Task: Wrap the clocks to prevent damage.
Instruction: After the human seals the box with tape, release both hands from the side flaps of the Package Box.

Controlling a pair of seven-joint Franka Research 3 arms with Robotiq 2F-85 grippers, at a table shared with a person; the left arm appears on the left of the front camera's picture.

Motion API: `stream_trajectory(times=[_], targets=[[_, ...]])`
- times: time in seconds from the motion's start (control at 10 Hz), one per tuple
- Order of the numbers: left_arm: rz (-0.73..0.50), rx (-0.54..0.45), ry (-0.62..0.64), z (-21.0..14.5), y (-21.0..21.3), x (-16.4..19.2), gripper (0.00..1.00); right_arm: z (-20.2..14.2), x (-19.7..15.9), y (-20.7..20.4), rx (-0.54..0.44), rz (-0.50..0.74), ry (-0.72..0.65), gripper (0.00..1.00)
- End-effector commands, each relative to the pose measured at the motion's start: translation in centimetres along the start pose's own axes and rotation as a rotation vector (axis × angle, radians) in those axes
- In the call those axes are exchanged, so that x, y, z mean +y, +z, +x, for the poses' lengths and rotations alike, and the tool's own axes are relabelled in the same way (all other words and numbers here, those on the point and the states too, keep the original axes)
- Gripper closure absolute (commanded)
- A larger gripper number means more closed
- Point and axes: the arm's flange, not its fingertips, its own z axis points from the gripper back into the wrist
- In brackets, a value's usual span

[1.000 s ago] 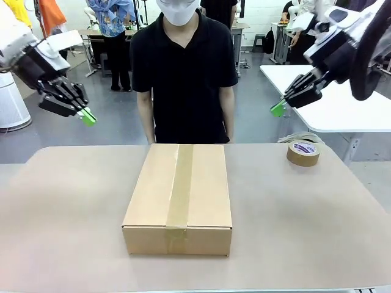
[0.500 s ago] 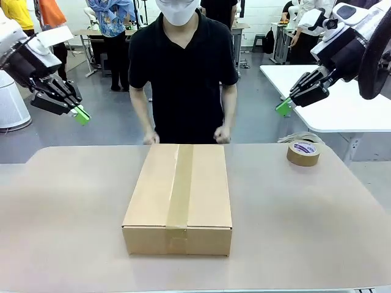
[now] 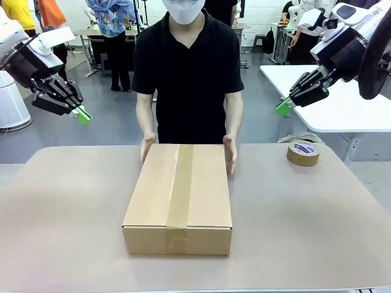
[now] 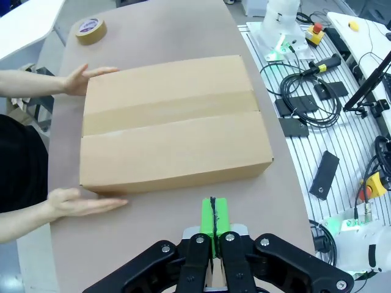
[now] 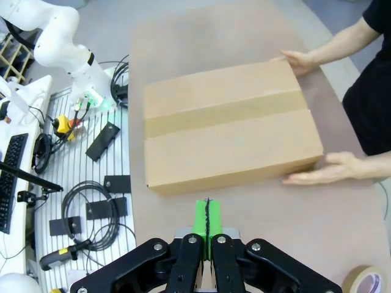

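While the person steadies the box, both arms hang back high.
Left gripper (image 3: 82, 115): pads pressed together, empty, raised clear.
Box (image 3: 178, 196): taped closed, mid-table; person's hands (image 3: 147, 146) flat on its sides; clocks presumably inside, unseen.
Right gripper (image 3: 282, 108): clamped on nothing.
Tape roll (image 3: 303, 152): parked aside.
Wrist views: cables (image 4: 299, 91) beside table.

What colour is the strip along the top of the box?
Brown tape, darker than the box; front view.

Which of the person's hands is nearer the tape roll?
The hand on the box's side toward the robot's right; the tape roll sits beyond it. The other hand holds the opposite side.
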Motion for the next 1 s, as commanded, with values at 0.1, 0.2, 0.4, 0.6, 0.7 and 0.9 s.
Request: stream_trajectory(times=[0.1,0.2,0.4,0.6,0.7,0.9], targets=[[0.005,0.007,-0.002,0.1,0.1,0.2,1.00,0.1,-0.1,-0.1,0.007,-0.007,-0.007,0.99],[0.005,0.007,-0.002,0.1,0.1,0.2,1.00,0.1,-0.1,-0.1,0.007,-0.007,-0.007,0.99],[0.005,0.007,-0.002,0.1,0.1,0.2,1.00,0.1,-0.1,-0.1,0.007,-0.007,-0.007,0.99],[0.005,0.007,-0.002,0.1,0.1,0.2,1.00,0.1,-0.1,-0.1,0.007,-0.007,-0.007,0.99],[0.000,0.000,0.000,0.0,0.0,0.0,1.00,0.1,-0.1,-0.1,0.007,-0.007,-0.007,0.99],[0.105,-0.121,0.024,-0.5,-0.5,-1.5,0.40,-0.7,0.6,-0.2,-0.060,-0.013,-0.017,0.39]])
